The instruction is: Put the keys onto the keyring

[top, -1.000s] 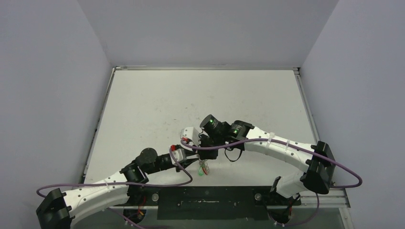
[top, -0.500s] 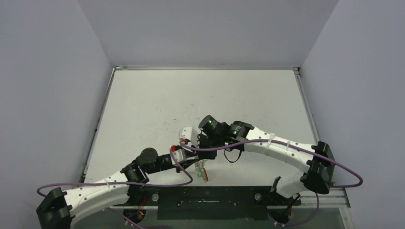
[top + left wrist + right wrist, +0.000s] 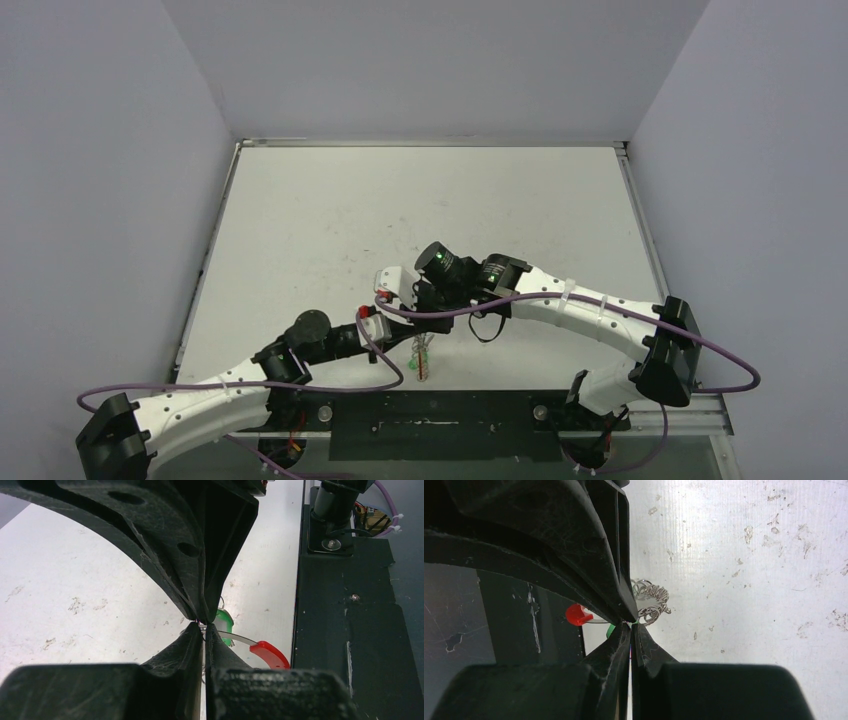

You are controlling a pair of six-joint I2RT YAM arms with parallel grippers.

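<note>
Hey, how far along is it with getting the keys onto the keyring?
Done: keys and keyring are gathered together near the table's front edge. In hand: the left gripper and right gripper are both shut right at that bundle; what each pinches is hidden. To do: no view shows the keys threaded on the ring, so that step is unconfirmed.

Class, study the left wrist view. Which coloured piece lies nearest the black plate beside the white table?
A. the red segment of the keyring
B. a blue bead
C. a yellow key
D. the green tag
A: the red segment curves right up to the edge of the black plate, while the green tag sits farther off, over the white table.
</note>
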